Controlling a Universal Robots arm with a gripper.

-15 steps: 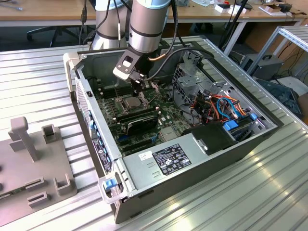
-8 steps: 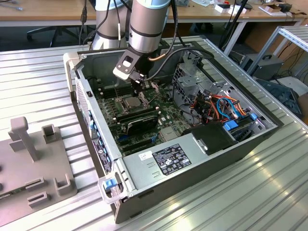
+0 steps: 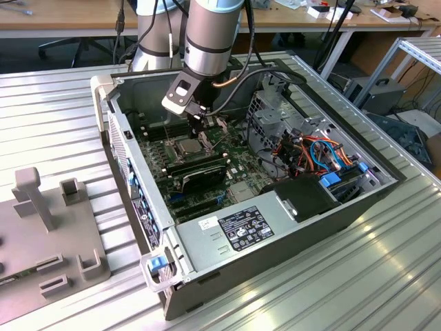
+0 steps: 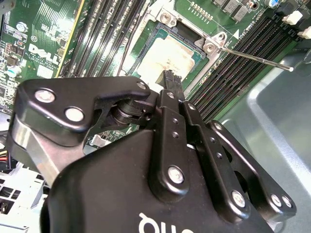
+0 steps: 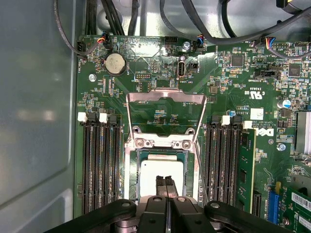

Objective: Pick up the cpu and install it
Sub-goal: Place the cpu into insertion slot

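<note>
Gripper [image 5: 165,180] hangs low over the motherboard [image 5: 146,53] inside the computer case [image 3: 310,234], its fingers [image 5: 160,183] pinched together with nothing between them. Cpu [image 5: 156,170] lies flat in the socket [image 5: 141,170], silver top up, not grasped. In the second wrist view the fingertips [image 4: 170,80] sit over the chip's edge farthest from the frame hinge. Contact or a hair's gap: cannot tell from either wrist view. Retention frame [image 5: 165,95] stands swung open beyond the socket, and its thin lever [image 4: 257,59] lies out across the memory slots [image 4: 233,77]. Judgement: the step in hand is seating the chip. Doing it well means a light load straight down, with no sideways drag across the contacts beneath. All four edges should sit level inside the socket rim, and the tips need clearance from the hinge screws.
</note>
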